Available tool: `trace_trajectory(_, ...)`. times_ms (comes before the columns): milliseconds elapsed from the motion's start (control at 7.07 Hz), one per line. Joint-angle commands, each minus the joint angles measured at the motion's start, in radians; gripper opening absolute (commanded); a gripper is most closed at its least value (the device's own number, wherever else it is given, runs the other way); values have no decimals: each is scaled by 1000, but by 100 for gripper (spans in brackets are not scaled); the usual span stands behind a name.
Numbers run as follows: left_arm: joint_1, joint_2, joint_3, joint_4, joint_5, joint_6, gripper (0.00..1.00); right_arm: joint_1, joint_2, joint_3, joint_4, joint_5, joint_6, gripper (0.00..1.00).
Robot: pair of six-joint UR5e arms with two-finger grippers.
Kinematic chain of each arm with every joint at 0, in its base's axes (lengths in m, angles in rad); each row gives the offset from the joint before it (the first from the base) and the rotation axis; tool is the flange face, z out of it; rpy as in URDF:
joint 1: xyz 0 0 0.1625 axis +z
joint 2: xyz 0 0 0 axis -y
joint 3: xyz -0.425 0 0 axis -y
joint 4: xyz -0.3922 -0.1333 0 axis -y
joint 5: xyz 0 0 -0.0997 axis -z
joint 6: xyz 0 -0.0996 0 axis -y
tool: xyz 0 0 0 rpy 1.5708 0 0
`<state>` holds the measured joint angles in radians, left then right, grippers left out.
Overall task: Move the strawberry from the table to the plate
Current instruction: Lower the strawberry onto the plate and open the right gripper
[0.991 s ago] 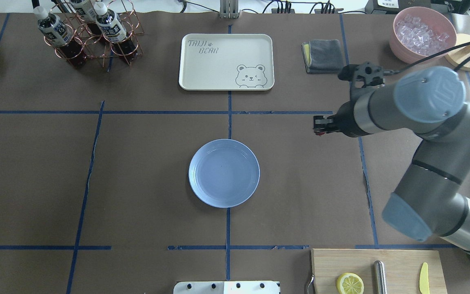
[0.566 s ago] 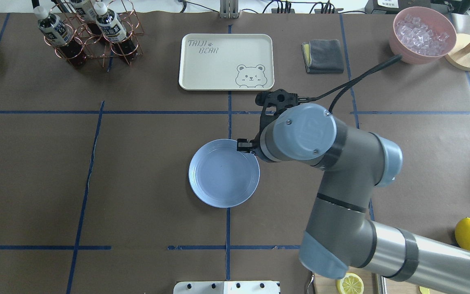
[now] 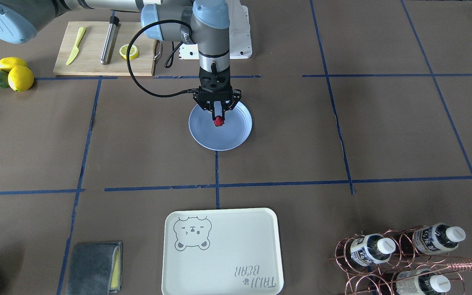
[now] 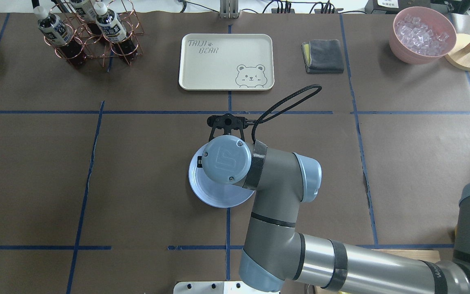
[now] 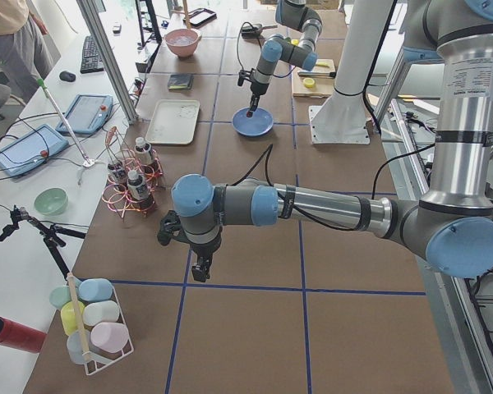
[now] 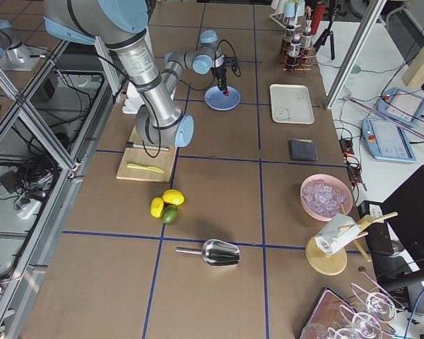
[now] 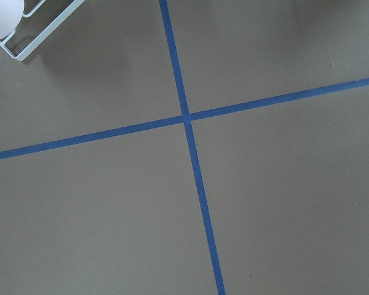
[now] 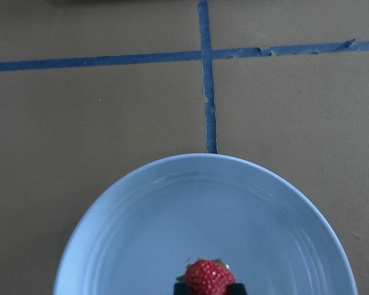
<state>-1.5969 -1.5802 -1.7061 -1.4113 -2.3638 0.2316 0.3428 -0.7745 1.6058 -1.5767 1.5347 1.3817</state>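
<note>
The strawberry (image 3: 218,121) is a small red berry pinched between the fingertips of my right gripper (image 3: 218,117), which is shut on it and points down at a slight tilt. It hangs over the pale blue plate (image 3: 236,139), toward the robot's side of the dish. In the right wrist view the strawberry (image 8: 208,278) sits low in the picture above the plate (image 8: 203,203). From overhead, my right wrist hides the berry and most of the plate (image 4: 214,198). My left gripper (image 5: 201,271) hangs far off over the bare brown table (image 4: 137,163); I cannot tell whether it is open or shut.
A cream bear tray (image 4: 226,61), a copper bottle rack (image 4: 88,32), a grey cloth (image 4: 322,56) and a pink bowl of ice (image 4: 422,34) line the far side. A cutting board (image 3: 96,61) and lemons with an avocado (image 3: 10,73) lie near the robot.
My right arm has swung left from the table's right side to over the plate, carrying the strawberry. The plate has not moved.
</note>
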Motion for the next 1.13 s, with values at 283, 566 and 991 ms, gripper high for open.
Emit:
trace_trajectory(283,0,2,0,0,1,0,100,-28,9,-52,-3,-48,-3,0)
trace_trajectory(566,0,0,-1,0,0,0,100,-36,11,-53,-2,-45,-9,40)
trace_trajectory(991,0,2,-1,0,0,0,100,-21,6,-12,-2,-39,-15,100)
